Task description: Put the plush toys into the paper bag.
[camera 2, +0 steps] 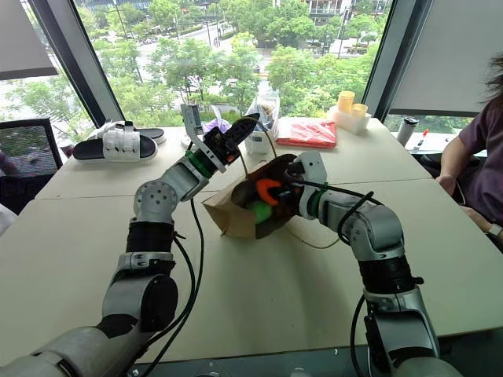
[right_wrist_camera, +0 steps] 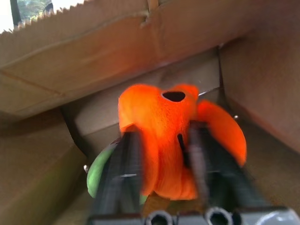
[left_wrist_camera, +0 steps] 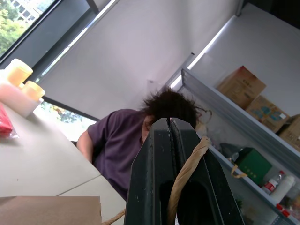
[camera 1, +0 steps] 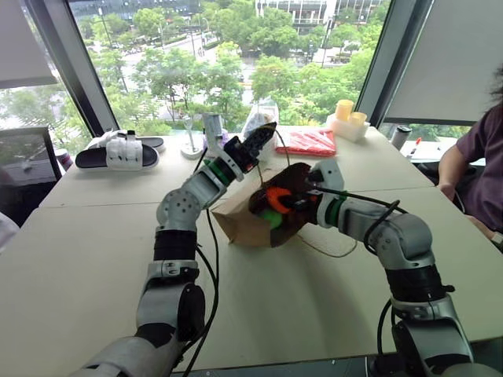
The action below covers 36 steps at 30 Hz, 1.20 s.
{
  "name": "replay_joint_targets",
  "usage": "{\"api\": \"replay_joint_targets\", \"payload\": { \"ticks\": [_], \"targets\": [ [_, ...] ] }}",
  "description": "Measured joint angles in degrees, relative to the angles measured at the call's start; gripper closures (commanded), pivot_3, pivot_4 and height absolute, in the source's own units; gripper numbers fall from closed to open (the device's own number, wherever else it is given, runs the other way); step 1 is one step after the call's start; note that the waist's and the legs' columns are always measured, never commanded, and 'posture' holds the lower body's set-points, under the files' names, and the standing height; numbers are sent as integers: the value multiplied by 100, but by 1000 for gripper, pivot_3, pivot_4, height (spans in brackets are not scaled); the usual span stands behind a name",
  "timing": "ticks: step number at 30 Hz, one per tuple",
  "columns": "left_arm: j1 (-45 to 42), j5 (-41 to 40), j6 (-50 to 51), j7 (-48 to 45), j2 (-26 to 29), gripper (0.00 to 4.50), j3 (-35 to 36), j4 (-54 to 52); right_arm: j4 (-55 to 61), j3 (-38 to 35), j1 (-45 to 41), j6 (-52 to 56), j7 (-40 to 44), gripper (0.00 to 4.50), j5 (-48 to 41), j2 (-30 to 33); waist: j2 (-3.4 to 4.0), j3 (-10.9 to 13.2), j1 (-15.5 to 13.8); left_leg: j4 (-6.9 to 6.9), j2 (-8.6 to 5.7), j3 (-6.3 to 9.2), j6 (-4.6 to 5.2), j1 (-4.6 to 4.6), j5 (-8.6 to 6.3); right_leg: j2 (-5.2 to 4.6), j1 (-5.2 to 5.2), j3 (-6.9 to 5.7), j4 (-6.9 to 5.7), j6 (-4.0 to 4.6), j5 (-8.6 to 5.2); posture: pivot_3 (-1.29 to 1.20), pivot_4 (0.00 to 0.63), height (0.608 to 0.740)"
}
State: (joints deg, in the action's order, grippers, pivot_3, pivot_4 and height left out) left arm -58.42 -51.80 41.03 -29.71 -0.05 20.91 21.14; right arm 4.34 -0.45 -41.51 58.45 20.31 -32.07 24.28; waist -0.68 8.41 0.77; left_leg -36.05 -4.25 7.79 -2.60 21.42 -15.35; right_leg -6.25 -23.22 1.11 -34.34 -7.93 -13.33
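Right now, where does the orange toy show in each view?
Left eye: orange toy in the bag mouth, mid-table.
Right eye: same spot, above the green toy.
Left wrist: not seen.
Right wrist: centre, between the right gripper fingers.
Shared landmark: the bag.

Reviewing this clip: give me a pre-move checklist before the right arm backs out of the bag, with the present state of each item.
1. Left gripper pinching the bag's string handle: ok.
2. Paper bag mouth held open toward the right arm: ok.
3. Orange plush toy inside the bag: ok.
4. Green plush toy inside, beside the orange one: ok.
5. Right gripper let go of the orange toy: cannot tell; the toy sits between its fingers.
6. Retreat path out of the mouth unobstructed: cannot tell.
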Motion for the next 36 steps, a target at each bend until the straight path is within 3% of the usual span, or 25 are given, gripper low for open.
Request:
{"api": "replay_joint_targets", "payload": {
  "ticks": [3, 6, 11, 14, 18, 21, 25, 32, 36],
  "targets": [
    [-3, -90, -17, -11, 7, 4500, 55, 4, 25, -20, 17, 14, -5, 24, 33, -19, 0, 0, 2, 0, 0, 0, 0, 0, 0, 0, 0, 0, 0, 0, 0, 0, 150, 740],
    [-30, -123, -45, -10, 11, 4500, 74, 79, 361, -193, 202, 131, -13, 24, -38, 19, 0, 0, -11, 0, -1, 2, 0, 2, 0, 0, 1, 0, 1, 0, 0, 0, 150, 740],
    [-59, -122, -151, -12, 65, 4500, 103, 257, 1597, -784, 1002, 233, 522, 24, -467, 754, -1, 0, -20, -1, -4, 3, 6, 4, -4, -1, 5, -2, 9, -1, -1, 0, 150, 740],
    [-82, -122, -170, -19, 51, 4500, 121, 328, 2166, -1393, 1365, 305, 762, 24, -1007, 959, -1, 1, 4, 1, 0, -2, 34, 0, -20, 0, 7, -2, 9, -2, -1, 0, 150, 740],
    [-112, -121, -182, -81, 11, 4500, 91, 437, 2329, -2738, 1863, 554, 417, 24, -1662, 959, -2, 0, -26, -6, -1, 0, 39, -4, -22, 0, 16, -2, 7, -1, 0, 0, 150, 740],
    [-134, -120, -212, -135, 37, 4500, 108, 534, 2333, -3410, 2511, 722, 123, 24, -2069, 789, -4, -1, -44, -5, 0, 1, 42, -4, -24, 0, 18, -1, 8, -1, -1, 0, 150, 740],
    [-152, -118, -263, -197, -6, 4500, 92, 581, 2422, -3636, 3347, 694, -238, 24, -2312, 308, -5, -2, -31, -5, 1, 1, 42, -6, -24, 2, 18, -1, 6, -1, -1, 0, 150, 740],
    [-165, -114, -267, -261, -32, 4500, 10, 585, 2458, -3652, 3863, 265, -940, 24, -3121, -806, 1, -2, -9, -5, 3, -2, 42, -12, -24, 4, 17, 6, 0, -1, -1, 0, 150, 740],
    [-165, -94, -267, -269, -32, 4500, 6, 590, 2458, -3313, 4016, 24, -1163, 24, -3308, -1031, 1, -2, -10, -6, 2, -3, 42, -11, -24, 5, 17, 6, 1, -1, -1, 0, 150, 740]
  ]
}}
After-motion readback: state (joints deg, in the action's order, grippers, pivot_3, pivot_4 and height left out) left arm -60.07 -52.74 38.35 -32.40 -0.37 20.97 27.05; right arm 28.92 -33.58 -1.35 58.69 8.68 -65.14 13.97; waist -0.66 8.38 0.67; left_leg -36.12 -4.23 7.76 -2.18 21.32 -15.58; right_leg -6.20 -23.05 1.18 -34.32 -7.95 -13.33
